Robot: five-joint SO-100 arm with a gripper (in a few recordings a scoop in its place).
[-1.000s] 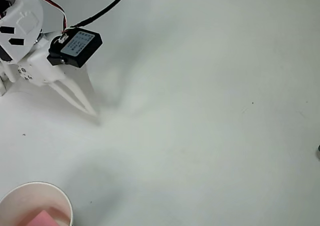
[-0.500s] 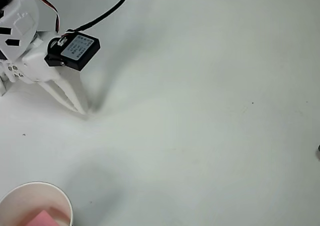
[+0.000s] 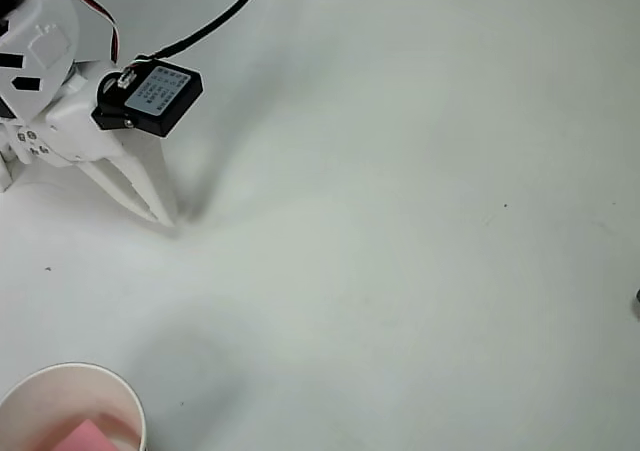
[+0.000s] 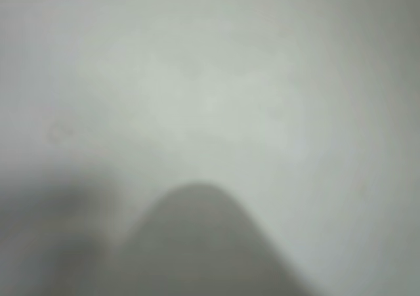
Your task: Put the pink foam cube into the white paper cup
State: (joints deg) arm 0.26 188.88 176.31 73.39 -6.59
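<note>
From above, the pink foam cube (image 3: 88,437) sits inside the white paper cup (image 3: 128,403) at the bottom left corner, only part of each in frame. The white arm is up in the top left, well apart from the cup, with a black box (image 3: 150,96) strapped to its side and a black cable (image 3: 215,19) trailing off the top edge. Its tool (image 3: 158,214) points down toward the pale desk (image 3: 420,231), the two thin fingers drawn together at the tips with nothing between them. The wrist view is a blur of pale surface and a dark rounded shape low down.
</note>
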